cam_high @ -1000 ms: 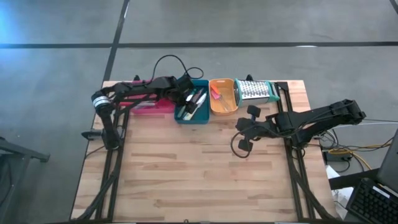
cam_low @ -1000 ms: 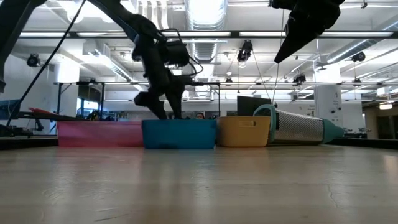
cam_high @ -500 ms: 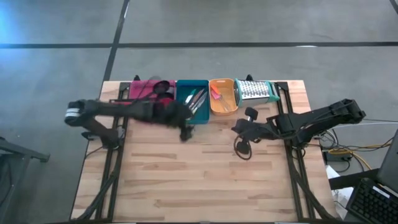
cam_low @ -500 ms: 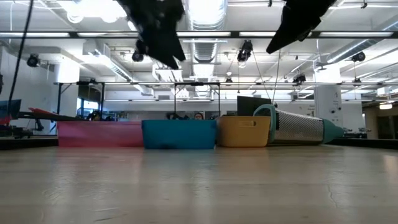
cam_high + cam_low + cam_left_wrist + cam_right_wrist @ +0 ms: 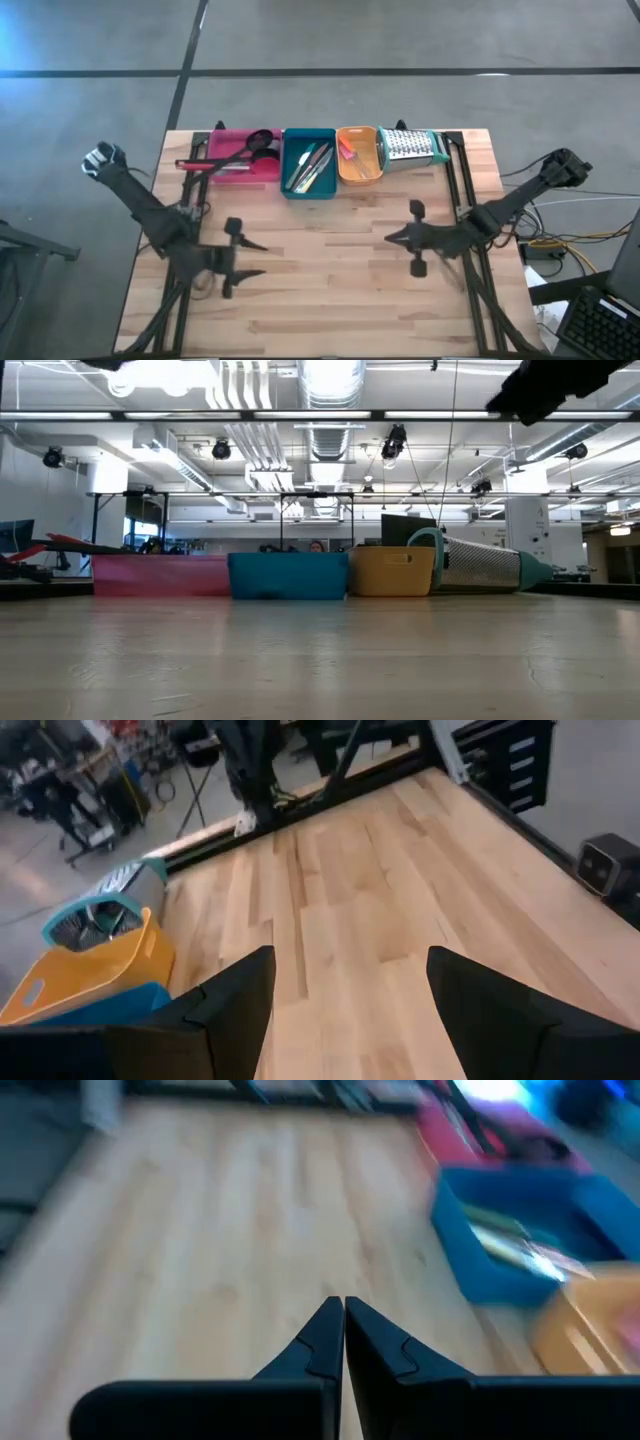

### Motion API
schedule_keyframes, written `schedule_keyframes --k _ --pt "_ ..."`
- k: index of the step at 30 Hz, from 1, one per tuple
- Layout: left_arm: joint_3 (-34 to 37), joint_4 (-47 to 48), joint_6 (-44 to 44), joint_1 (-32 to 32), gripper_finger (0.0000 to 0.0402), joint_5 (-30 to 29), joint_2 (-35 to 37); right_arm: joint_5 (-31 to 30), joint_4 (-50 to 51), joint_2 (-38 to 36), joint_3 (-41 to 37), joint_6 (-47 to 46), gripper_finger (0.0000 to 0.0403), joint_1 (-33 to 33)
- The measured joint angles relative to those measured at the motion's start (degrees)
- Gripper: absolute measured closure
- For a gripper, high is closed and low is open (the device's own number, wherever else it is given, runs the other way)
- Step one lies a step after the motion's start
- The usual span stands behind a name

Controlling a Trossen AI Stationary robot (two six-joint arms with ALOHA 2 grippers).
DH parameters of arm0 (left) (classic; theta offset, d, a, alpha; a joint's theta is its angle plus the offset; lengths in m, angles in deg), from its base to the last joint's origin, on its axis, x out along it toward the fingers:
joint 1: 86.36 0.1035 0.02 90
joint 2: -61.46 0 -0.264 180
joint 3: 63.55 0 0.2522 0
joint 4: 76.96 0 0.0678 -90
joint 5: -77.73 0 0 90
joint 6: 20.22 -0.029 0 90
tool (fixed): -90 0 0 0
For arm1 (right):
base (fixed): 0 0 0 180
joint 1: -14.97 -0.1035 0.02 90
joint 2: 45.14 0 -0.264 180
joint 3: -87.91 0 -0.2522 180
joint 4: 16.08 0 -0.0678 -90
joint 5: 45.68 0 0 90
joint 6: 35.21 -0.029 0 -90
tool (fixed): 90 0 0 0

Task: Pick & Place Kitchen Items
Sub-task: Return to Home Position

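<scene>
In the blue tray (image 5: pixel 309 194) lay your knives (image 5: pixel 308 165). Well apart from that tray, your left gripper (image 5: pixel 256 258) hung spread open and your right gripper (image 5: pixel 393 238) was pinched closed, both empty.

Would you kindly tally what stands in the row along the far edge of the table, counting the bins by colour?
pink bin: 1
blue bin: 1
orange bin: 1
grater, lying on its side: 1
Total: 4
</scene>
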Motion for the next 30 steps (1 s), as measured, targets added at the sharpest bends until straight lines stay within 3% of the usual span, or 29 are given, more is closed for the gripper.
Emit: schedule_keyframes --k 6,11,13,17,21,24,30 --pt "8.38 -2.66 -1.35 -0.99 0.0137 -3.14 12.39 19.43 -20.38 -11.26 -9.18 13.47 0.0394 7.20" --pt "12.11 -0.22 -2.90 -0.16 0.0138 -6.05 22.35 40.38 -17.58 -16.88 -10.11 16.48 0.0394 19.97" --pt "13.54 1.11 -3.57 -0.18 0.0137 -5.87 25.97 46.17 -15.30 -18.75 -10.09 18.70 0.0394 23.70" --pt "17.11 3.46 -5.10 -0.18 0.0138 -6.56 32.60 47.38 -10.35 -22.57 -10.24 23.38 0.0394 28.15" --pt "20.07 3.42 -4.56 -0.18 0.0138 -7.83 37.72 47.52 -4.73 -25.70 -10.29 21.71 0.0394 29.54" --pt "20.66 -0.75 -1.13 -0.16 0.0137 -8.59 39.84 47.22 -1.65 -26.97 -10.24 18.21 0.0394 29.57" --pt "21.85 -0.26 -0.06 -0.16 0.0137 -8.09 41.29 47.03 -1.37 -26.65 -10.22 16.74 0.0394 29.54"
